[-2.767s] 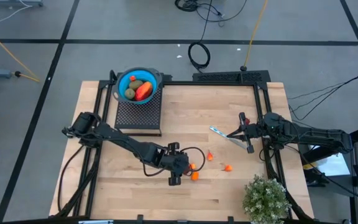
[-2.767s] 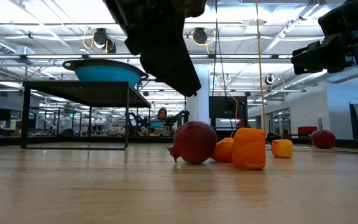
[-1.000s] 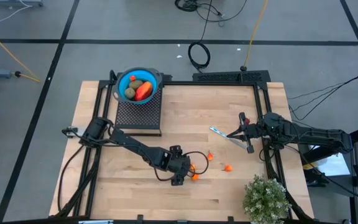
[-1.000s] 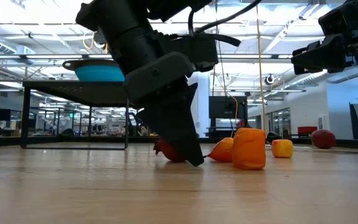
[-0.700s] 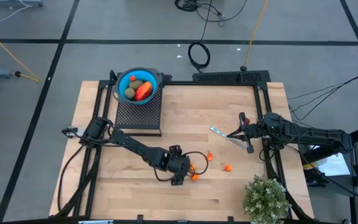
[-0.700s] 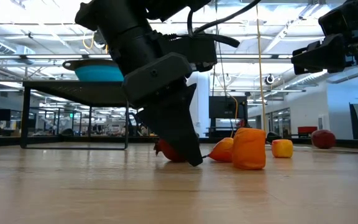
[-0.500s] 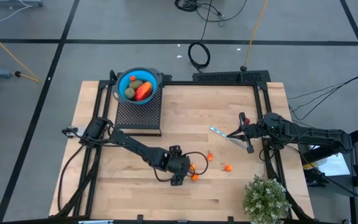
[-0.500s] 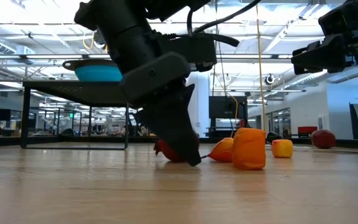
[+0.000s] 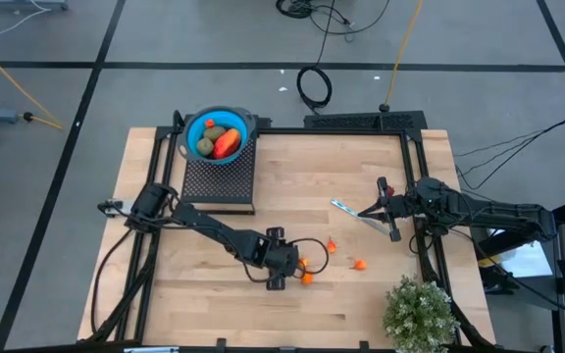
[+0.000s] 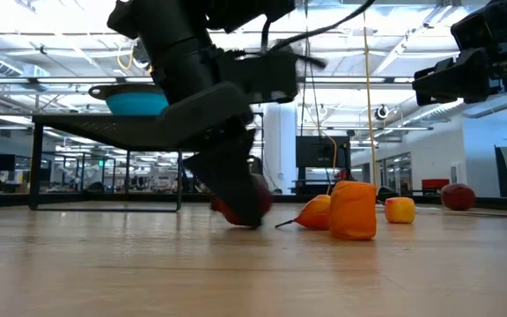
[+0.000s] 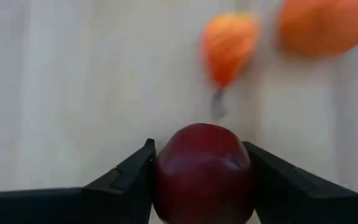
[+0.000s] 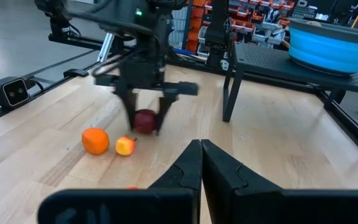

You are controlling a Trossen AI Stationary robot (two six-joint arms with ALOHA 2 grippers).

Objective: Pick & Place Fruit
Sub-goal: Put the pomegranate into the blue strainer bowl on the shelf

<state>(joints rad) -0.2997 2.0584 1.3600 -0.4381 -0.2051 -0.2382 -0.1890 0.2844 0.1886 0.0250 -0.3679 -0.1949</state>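
wood: pale plank table (image 9: 361, 314) on a black frame, grey floor around it, big open workshop with ceiling lights behind
blue bowl (image 9: 218, 135): back left on a black mesh stand (image 9: 218, 179), with a red-orange piece (image 9: 227, 143) and a brownish-green oval (image 9: 214, 134) inside
left gripper (image 11: 202, 167): low over mid-table, both fingers pinching the dark red fruit (image 11: 204, 172) from either side
orange fruits (image 9: 307, 277): a few tiny ones just beside that, one more (image 9: 360, 264) farther right
right gripper (image 12: 201, 146): right side, fingers pressed together, by a thin silvery utensil (image 9: 346, 208)
plant (image 9: 420, 312): front right corner
hard to see: left gripper is a dark blur from table level, fruit barely showing
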